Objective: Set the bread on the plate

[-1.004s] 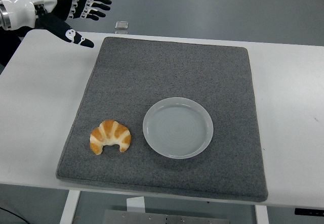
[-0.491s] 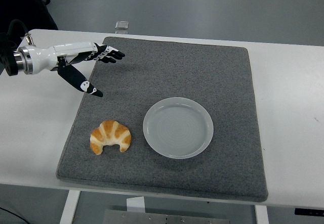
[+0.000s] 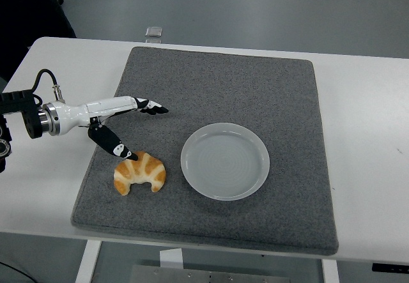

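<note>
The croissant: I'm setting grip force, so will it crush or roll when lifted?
The golden, crescent-shaped croissant looks puffy and flaky, so it is probably light and may dent under firm fingers. It lies flat on the grey felt mat, so rolling seems unlikely.

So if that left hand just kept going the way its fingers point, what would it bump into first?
The left hand points right, slightly toward the near edge, over the grey mat. That line seems to reach the plate around its far rim, passing behind the croissant. Height is hard to judge, so it might pass above.
</note>
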`<action>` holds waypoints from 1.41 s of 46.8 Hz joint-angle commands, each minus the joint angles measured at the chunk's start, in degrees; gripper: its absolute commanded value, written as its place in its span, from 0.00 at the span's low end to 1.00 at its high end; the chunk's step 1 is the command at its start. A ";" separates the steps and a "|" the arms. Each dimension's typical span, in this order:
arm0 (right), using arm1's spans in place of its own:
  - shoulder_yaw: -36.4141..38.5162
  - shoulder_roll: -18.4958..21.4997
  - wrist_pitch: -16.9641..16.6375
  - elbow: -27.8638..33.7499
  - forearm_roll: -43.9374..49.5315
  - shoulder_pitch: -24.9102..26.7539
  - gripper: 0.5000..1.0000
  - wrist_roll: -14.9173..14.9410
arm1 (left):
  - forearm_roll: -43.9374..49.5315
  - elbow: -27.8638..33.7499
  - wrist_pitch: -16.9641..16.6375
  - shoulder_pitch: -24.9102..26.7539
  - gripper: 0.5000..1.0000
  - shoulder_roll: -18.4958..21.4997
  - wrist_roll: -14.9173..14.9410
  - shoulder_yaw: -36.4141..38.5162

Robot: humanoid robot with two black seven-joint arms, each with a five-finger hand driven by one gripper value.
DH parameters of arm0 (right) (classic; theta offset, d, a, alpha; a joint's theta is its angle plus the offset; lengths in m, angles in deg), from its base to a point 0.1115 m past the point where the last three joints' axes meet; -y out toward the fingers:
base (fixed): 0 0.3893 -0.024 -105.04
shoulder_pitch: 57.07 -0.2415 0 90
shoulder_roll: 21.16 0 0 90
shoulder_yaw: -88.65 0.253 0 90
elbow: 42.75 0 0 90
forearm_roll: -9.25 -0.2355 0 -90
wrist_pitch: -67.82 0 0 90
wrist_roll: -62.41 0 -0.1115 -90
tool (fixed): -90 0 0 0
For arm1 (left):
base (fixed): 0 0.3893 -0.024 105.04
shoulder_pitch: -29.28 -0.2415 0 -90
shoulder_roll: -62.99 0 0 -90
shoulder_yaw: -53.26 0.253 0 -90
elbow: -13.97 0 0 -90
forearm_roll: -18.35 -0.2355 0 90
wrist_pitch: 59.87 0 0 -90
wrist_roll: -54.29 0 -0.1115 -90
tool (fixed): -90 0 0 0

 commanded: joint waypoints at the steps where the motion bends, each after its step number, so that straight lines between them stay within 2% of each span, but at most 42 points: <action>1: 0.00 0.00 0.00 0.00 0.00 0.00 0.90 -0.01 | -0.04 0.44 0.05 -0.12 0.98 0.08 -0.22 0.20; 9: 0.09 0.00 0.00 0.00 0.00 0.00 0.90 -0.01 | -0.74 1.32 0.32 -0.74 0.99 -0.27 -0.22 0.91; 21: 0.00 0.00 0.00 0.00 0.00 0.00 0.90 -0.01 | -8.20 1.32 -0.39 -4.60 0.98 -3.87 -0.22 0.91; 31: 0.00 0.00 0.00 0.00 0.00 0.00 0.91 -0.01 | -11.19 1.15 -5.57 -5.57 0.98 -4.49 -0.22 1.43; 52: 0.00 0.00 0.00 0.00 0.00 0.00 0.90 -0.01 | -17.97 0.88 -13.30 -7.42 0.97 -4.58 -0.22 5.30; 61: 0.00 0.00 0.00 0.09 0.00 0.00 0.90 -0.01 | -17.97 0.45 -13.92 -7.42 0.94 -4.40 -0.22 5.39; 66: 0.00 0.00 0.00 0.00 0.00 0.00 0.90 -0.01 | -17.97 0.27 -13.92 -7.42 0.88 -4.40 -0.22 5.30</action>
